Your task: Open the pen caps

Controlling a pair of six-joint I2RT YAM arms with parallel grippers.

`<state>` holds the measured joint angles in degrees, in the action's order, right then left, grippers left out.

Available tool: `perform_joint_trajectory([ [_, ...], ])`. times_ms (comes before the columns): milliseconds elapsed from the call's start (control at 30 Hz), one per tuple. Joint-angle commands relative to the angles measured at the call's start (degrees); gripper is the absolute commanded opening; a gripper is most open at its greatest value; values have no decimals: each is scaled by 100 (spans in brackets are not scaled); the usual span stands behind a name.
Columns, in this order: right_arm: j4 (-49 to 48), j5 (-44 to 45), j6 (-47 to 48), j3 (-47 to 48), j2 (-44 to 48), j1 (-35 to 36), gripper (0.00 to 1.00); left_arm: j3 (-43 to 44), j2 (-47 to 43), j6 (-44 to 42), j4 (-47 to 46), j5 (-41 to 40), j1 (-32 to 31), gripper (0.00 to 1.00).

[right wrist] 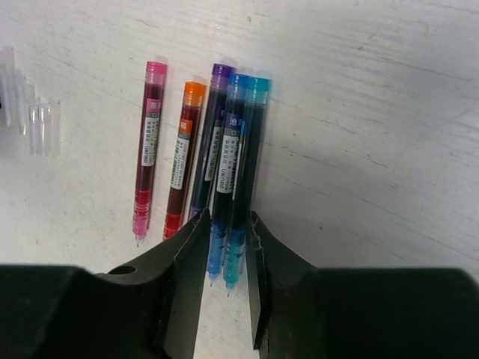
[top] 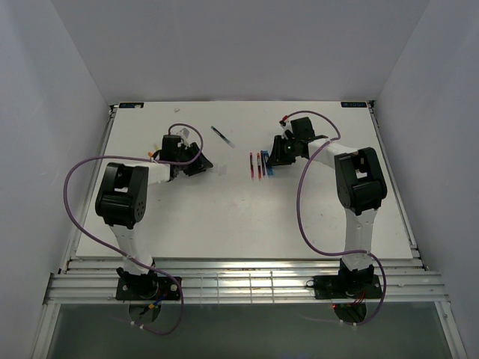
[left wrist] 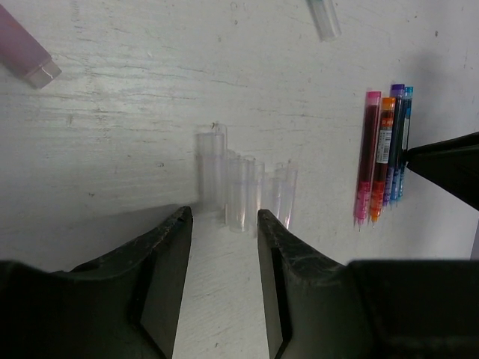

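Observation:
Five uncapped pens lie side by side with their tips bare: pink [right wrist: 148, 142], orange [right wrist: 183, 157], purple [right wrist: 213, 112], blue [right wrist: 228, 157] and teal [right wrist: 247, 149]. They show in the top view [top: 259, 164] and the left wrist view [left wrist: 382, 153]. Several clear pen caps [left wrist: 243, 191] lie in a row on the table and also show in the right wrist view [right wrist: 37, 123]. My right gripper [right wrist: 227, 224] is low over the table, narrowly open, its jaws flanking the blue and teal pens' tip ends. My left gripper [left wrist: 222, 221] is open and empty just short of the clear caps.
A black pen [top: 222, 136] lies apart at the back middle of the white table [top: 239, 217]. A clear tube end [left wrist: 324, 19] and a pinkish tube [left wrist: 26, 48] lie beyond the caps. Purple cables [top: 303, 202] loop beside both arms.

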<state>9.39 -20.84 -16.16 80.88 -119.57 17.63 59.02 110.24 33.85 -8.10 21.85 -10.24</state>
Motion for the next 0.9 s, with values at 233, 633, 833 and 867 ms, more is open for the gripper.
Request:
perform_joint_trajectory([
  [233,-306,-61,-45,-248,601,-40,32,30,-915,-27,256,-198,48,56],
  [633,-280,273,113,-117,619,-49,42,837,-706,-9,730,-207,48,67],
  [833,-288,203,508,331,347,-14,52,1340,-476,201,942,-321,48,67],
  [867,-314,203,570,532,303,21,52,1331,-485,254,907,-295,40,67],
])
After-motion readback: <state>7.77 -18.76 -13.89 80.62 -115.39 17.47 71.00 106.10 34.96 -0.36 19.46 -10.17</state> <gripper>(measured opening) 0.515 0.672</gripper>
